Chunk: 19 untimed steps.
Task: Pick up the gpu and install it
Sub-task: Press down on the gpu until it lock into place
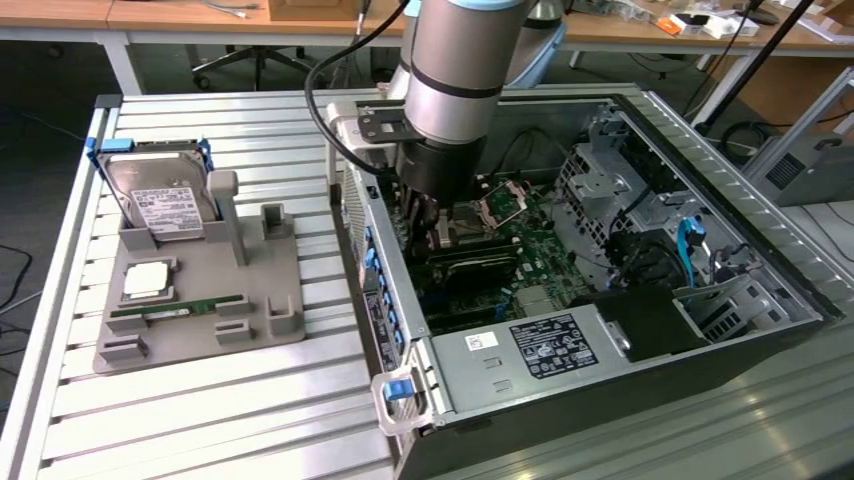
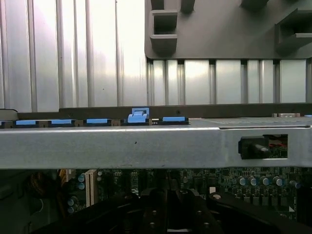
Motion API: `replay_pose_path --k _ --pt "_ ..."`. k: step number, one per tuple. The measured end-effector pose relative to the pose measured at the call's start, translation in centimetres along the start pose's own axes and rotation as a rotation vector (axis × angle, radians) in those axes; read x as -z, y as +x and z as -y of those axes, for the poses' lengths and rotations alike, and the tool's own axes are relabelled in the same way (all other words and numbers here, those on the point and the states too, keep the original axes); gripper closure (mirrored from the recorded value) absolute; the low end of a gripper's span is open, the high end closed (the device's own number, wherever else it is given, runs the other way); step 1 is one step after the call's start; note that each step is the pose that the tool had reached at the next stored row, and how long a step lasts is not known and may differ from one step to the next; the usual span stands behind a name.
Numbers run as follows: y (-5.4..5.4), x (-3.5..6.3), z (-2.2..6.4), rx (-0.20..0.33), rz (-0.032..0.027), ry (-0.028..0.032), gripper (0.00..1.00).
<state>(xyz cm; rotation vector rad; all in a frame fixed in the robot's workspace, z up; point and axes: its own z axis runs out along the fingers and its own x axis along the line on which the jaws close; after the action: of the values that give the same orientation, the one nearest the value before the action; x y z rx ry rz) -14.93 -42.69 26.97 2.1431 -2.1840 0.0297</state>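
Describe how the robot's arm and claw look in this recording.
The arm is a thick silver-grey cylinder with a dark ring around it and a pale blue cap at the joint above. A black cable loops beside it to a silver bracket. Below, the claw is black and narrow.

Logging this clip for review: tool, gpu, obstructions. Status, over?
Tool shut, down inside the computer case. Gpu low over the motherboard, right at the tool; contact not clear. No obstruction seen around it.
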Motion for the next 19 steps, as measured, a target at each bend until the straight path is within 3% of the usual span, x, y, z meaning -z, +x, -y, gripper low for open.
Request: replay_pose_path --k 2,4,6,11,19 --pt "0.0 0.25 -0.01 0.000 -0.0007 0.0000 0.89" --pt "0.0 1.74 -0.08 0.000 -0.0049 0.0003 0.89" --pt "0.1 2.48 -0.21 -0.001 -0.0098 0.0020 0.89" --pt "0.2 2.54 -1.07 -0.001 -0.0098 0.0059 0.89" --pt "0.4 2.50 -1.72 -0.001 -0.0097 0.0067 0.89"
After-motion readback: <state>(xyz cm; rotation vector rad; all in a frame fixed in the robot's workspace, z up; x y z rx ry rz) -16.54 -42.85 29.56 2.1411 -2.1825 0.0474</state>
